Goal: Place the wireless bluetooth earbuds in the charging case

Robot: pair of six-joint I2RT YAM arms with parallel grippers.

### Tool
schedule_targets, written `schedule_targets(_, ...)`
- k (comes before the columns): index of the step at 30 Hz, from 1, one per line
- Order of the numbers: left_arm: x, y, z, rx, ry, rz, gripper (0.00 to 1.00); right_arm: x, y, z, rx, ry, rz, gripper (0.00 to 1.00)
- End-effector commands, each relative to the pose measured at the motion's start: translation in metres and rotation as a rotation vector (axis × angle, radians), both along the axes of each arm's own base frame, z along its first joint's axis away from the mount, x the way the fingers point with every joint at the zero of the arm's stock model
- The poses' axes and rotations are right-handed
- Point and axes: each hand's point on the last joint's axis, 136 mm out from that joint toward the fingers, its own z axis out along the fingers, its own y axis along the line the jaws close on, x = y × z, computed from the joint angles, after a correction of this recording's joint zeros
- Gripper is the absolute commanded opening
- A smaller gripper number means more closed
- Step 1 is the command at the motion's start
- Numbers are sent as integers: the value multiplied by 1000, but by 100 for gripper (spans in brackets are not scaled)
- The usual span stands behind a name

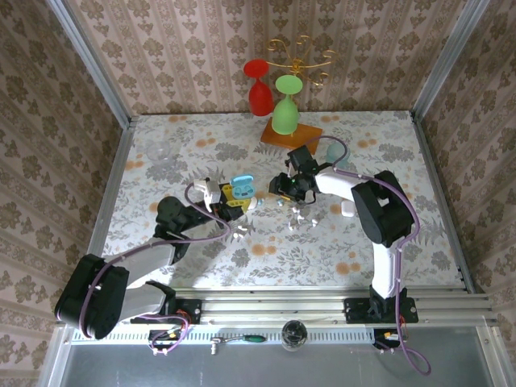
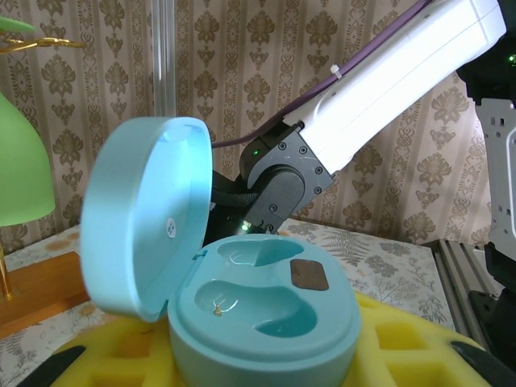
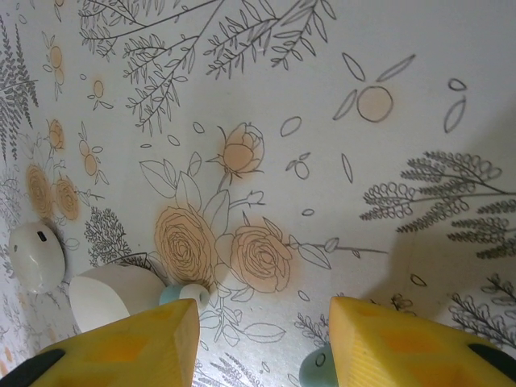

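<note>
Two pale-blue earbuds (image 3: pixel 192 294) lie beside the gaping, empty right pincer (image 3: pixel 262 322); the left pincer (image 2: pixel 266 363) clasps the open charging case (image 2: pixel 266 310).

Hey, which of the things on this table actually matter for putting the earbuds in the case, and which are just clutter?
For the job: open blue charging case in the left gripper; light blue earbuds by the open right gripper.
Just lying about: white case; red glass; green glass; green-handled tool.
</note>
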Motion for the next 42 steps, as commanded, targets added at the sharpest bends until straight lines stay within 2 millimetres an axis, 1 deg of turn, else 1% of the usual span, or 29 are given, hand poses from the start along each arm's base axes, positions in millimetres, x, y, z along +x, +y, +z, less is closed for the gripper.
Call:
schedule_targets(1, 1, 5, 3, -4, -32, 23, 34, -4, 4, -1, -13, 24, 43, 48)
schedule_targets(4, 1, 4, 3, -3, -26, 16, 34, -1, -4, 5, -65, 2, 23, 49)
schedule_targets(5, 8, 10, 2, -1, -27, 44, 34, -2, -8, 7, -79, -3, 13, 50)
schedule_targets(6, 8, 11, 3, -1, -27, 46, 34, -2, -12, 7, -92, -5, 1, 51)
schedule_targets(9, 9, 12, 3, -2, -31, 50, 34, -12, -18, 2, -104, 16, -20, 51)
schedule_targets(12, 9, 13, 4, 0, -33, 50, 34, -22, -20, -3, -100, 28, -27, 50)
schedule_targets(14, 8, 13, 4, 1, -35, 47, 34, -26, -19, -4, -93, 34, -25, 50)
schedule_targets(17, 9, 13, 4, 5, -37, 45, 34, -27, -13, -6, -64, 41, -10, 49)
schedule_targets(20, 9, 12, 4, 9, -37, 44, 34, -26, -6, -7, -46, 50, 7, 47)
schedule_targets(28, 8, 13, 5, 4, -36, 49, 34, -16, 1, -10, -52, 54, 24, 43)
schedule_targets(32, 7, 15, 5, 7, -39, 58, 34, -12, 3, -11, -58, 56, 32, 43)
schedule_targets(36, 9, 16, 2, 23, -38, 76, 34, -9, -3, -8, -102, 32, 36, 46)
schedule_targets(42, 17, 25, -2, 27, -31, 116, 34, -8, -21, 13, -249, -53, 61, 50)
